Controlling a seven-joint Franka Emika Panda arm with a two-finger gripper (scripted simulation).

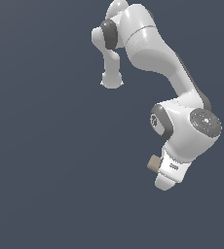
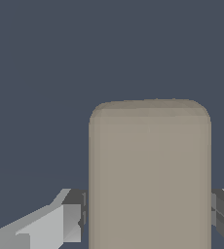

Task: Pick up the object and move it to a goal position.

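**a:** low on the exterior view's right, the arm (image 1: 148,53) folds down from the top of the frame and ends in the white gripper (image 1: 158,171). where's the object?

**b:** tan block (image 1: 154,164), sticking out of the hand toward the exterior view's left. only a small corner of it shows there, the wrist body covers the rest.

**a:** wrist view?

**b:** block fills the middle of it (image 2: 149,180), rounded edges, plain matte face. one finger pad (image 2: 75,216) sits just off the left side, the other finger against the opposite side. no visible gap on the right side.

**a:** so clamped on it?

**b:** not quite: jaws slightly wider than the block, left pad not touching it. block runs past the fingertips, away from the camera.

**a:** off the floor?

**b:** can't tell for sure. background is flat dark blue-grey (image 1: 46,170) in both views, no shadow or edge i can read height from.

**a:** block straight in the grip?

**b:** sides run parallel to the fingers in the wrist view, so square, not skewed.
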